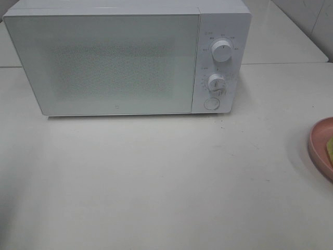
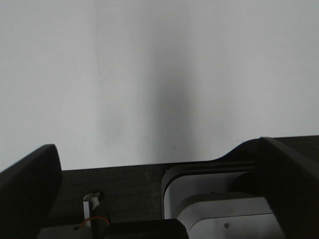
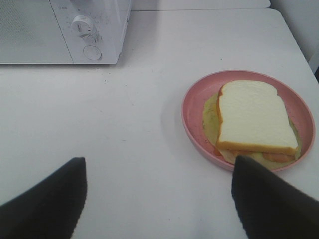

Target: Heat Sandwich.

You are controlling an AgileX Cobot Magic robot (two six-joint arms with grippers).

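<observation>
The sandwich [image 3: 254, 117], white bread with a tan crust over a pale yellow-green layer, lies on a round pink plate [image 3: 194, 107]. In the high view only a sliver of the sandwich [image 1: 330, 148] and the plate [image 1: 318, 146] shows at the right edge. The white microwave [image 1: 104, 62] stands at the back with its door closed. My right gripper [image 3: 159, 164] is open, short of the plate, with nothing between its fingers. My left gripper [image 2: 157, 147] is open over bare white surface and holds nothing. Neither arm shows in the high view.
On the microwave's right panel are two knobs [image 1: 222, 52] [image 1: 216, 82] and a round button [image 1: 211, 103]. The microwave [image 3: 60, 30] also shows in the right wrist view, far left of the plate. White tabletop [image 1: 156, 182] stretches in front of it.
</observation>
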